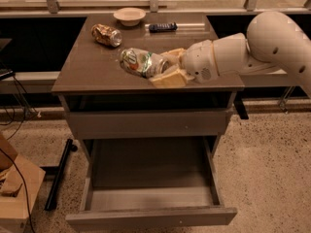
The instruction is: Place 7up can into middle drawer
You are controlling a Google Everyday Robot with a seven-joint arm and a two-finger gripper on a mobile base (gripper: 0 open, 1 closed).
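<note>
The 7up can (138, 61) lies tilted on its side over the brown tabletop (87, 72), silver end facing left. My gripper (163, 67) reaches in from the right at the table's front right. Its tan fingers (167, 78) close around the can's right end, one above and one below. The middle drawer (150, 216) is pulled open below the table, a shallow grey tray with nothing in it. It sits lower and further forward than the can and gripper.
A gold-brown can (107, 35) lies at the back left of the tabletop, with a pale bowl (129, 15) and a dark flat object (163, 27) behind. The closed upper drawer front (146, 123) is above the open one. A cardboard box (14, 188) and a black stand leg (58, 174) are on the floor at the left.
</note>
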